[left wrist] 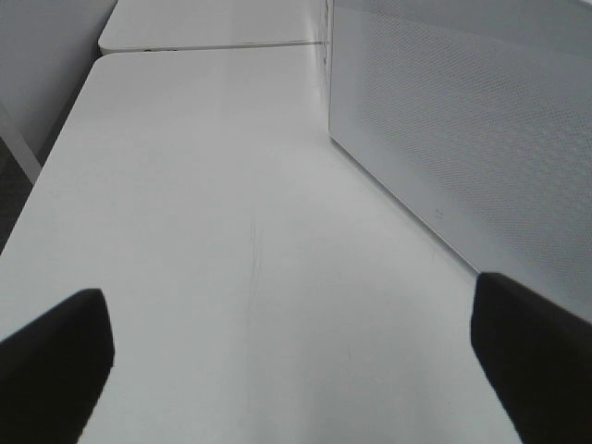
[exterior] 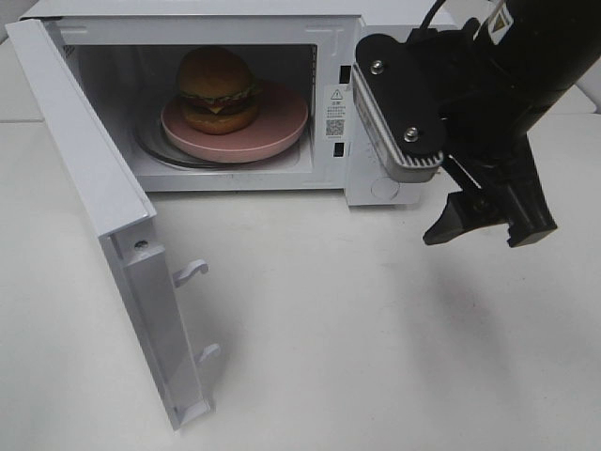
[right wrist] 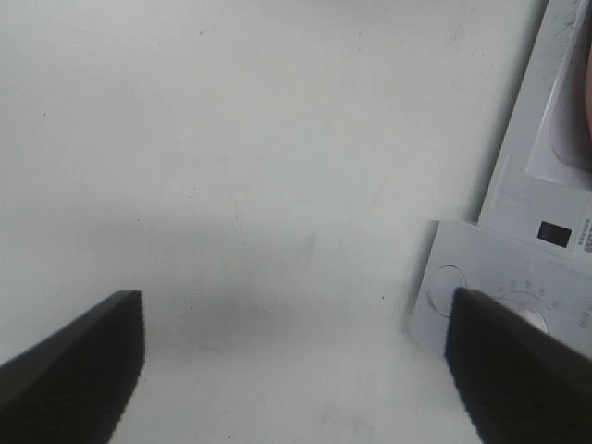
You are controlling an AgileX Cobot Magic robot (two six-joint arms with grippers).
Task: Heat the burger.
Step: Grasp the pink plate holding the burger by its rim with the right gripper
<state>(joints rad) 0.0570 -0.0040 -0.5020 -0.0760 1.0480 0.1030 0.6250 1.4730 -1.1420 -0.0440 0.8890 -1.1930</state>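
The burger (exterior: 218, 89), with a domed brown bun, dark patty and yellow cheese, sits on a round pink plate (exterior: 282, 127) inside the open white microwave (exterior: 329, 33). My right gripper (exterior: 484, 230) hangs in front of the microwave's control panel, over the table. In the right wrist view its gripper (right wrist: 296, 379) stands open with only bare table between the fingers. The left gripper (left wrist: 291, 370) is also open and empty, high over the table beside the microwave's perforated side wall (left wrist: 462, 120). The high view does not show the left arm.
The microwave door (exterior: 103, 188) swings out wide to the left and reaches toward the table's front, latch hooks facing right. The control panel with its dial (right wrist: 490, 296) lies just beside the right gripper. White table (exterior: 357, 338) spreads in front of the microwave.
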